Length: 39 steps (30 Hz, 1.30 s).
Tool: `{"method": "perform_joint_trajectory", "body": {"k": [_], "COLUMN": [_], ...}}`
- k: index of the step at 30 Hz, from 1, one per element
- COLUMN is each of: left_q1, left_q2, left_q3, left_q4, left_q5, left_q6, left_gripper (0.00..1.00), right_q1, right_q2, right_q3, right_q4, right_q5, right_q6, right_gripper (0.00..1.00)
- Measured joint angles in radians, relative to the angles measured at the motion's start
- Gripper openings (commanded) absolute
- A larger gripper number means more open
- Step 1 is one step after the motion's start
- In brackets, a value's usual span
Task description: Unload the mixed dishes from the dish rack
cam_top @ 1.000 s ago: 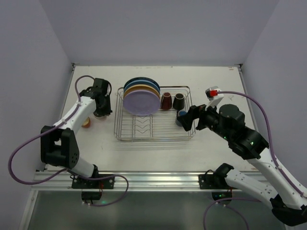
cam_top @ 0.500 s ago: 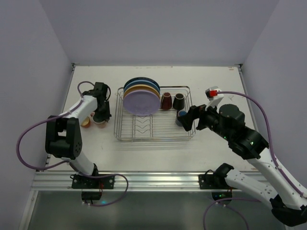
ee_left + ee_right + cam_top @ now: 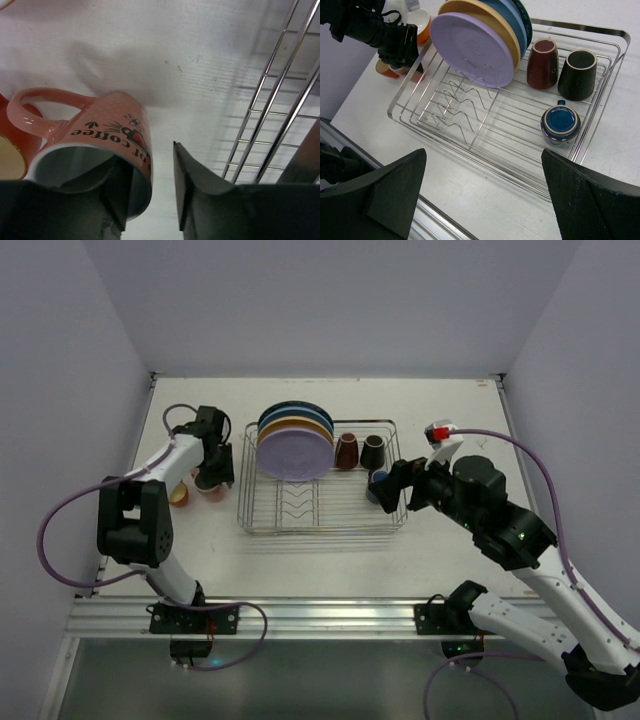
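While released left tool (image 3: 147, 159) straddles pink cup (image 3: 100, 125) wall, skewed retreat could topple cup; right tool (image 3: 485, 192) spread wide, empty.

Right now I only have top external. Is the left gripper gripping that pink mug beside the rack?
Observer: No. Left wrist shows the left gripper open: one finger inside the pink mug, the other clear of its wall.
Operator: Handle direction?
Observer: Away from the dish rack, toward an orange cup beside it.
Operator: Right arm?
Observer: Right wrist shows the right gripper wide open at the rack's right end, nothing between its fingers; the blue cup sits ahead.
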Motion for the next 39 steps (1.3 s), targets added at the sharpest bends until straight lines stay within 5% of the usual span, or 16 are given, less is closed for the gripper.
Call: {"method": "perform_joint_trajectory", "body": {"k": [8,13,24,33,39], "left_q1": [0.0,0.0,0.0,0.001,-0.008], "left_q2": [-0.031,-0.142,-0.555,-1.104,-1.2], "left_q3": [0.001,0.026,0.064,-0.318,-0.44], "left_q4": [0.01,0.0,0.038,0.327,0.406], "left_q5": [-0.013,-0.019,0.018,0.209,0.238], "left_q6": [-0.002,-0.011,-0.031,-0.045,-0.044], "left_gripper": [0.72,1.0,1.0,1.0,1.0], "right_q1": [-0.012,-0.042,-0.176,-0.175,-0.16], "right_q2": [0.026,0.074,0.359,0.599,0.659], "right_q3": [0.0,0.0,0.017,0.07,0.11], "right_q4": [-0.001,0.0,-0.032,-0.068,-0.071], "right_q5": [-0.001,0.0,0.002,0.09,0.129], "right_q6": [0.002,0.007,0.004,0.019,0.034], "right_gripper": [0.99,0.99,0.99,0.94,0.91]}}
